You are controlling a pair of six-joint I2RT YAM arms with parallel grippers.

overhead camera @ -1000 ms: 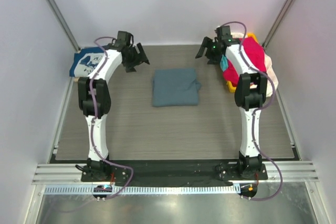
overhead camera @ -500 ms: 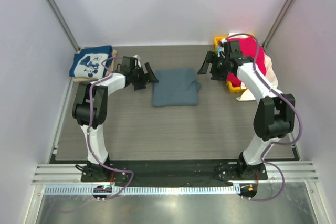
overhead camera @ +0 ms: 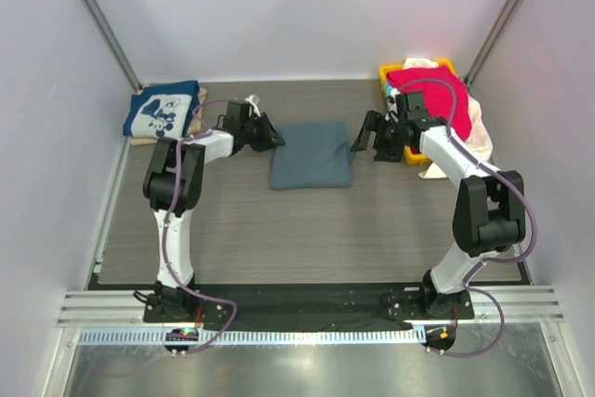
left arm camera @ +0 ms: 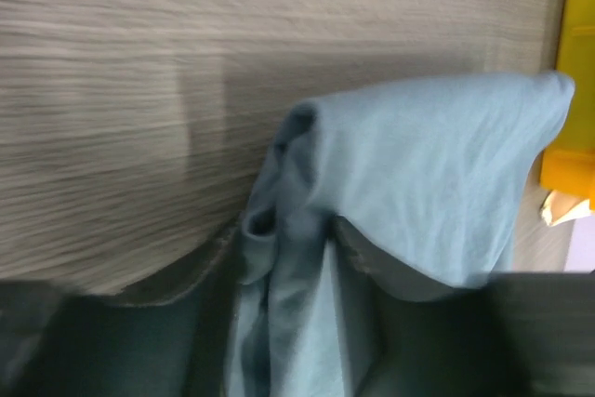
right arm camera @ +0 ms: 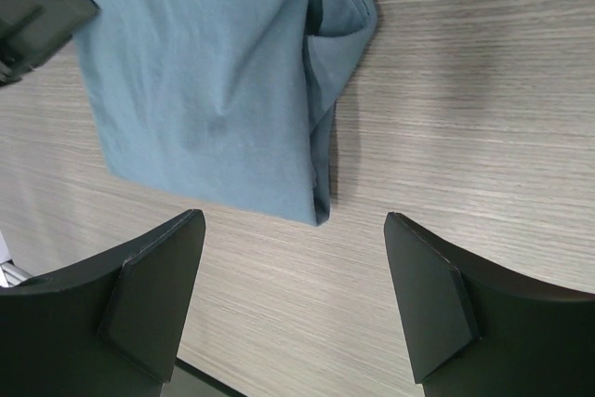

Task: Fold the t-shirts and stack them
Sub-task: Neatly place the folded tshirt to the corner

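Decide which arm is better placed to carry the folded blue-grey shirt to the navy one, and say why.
Left. The left gripper has the edge of the blue-grey shirt between its fingers, nearest the navy shirt. The right gripper stands open beside the opposite edge, off the cloth.

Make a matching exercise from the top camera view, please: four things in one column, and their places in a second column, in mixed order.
Things:
1. folded slate blue-grey cloth t-shirt
2. navy cloth t-shirt with white cartoon print
3. red cloth t-shirt
4. yellow plastic basket

Places:
A. far right corner of the table
B. far left corner of the table
C. heaped over the basket
D. middle of the table

Pairs: 1-D, 2-B, 3-C, 4-A.
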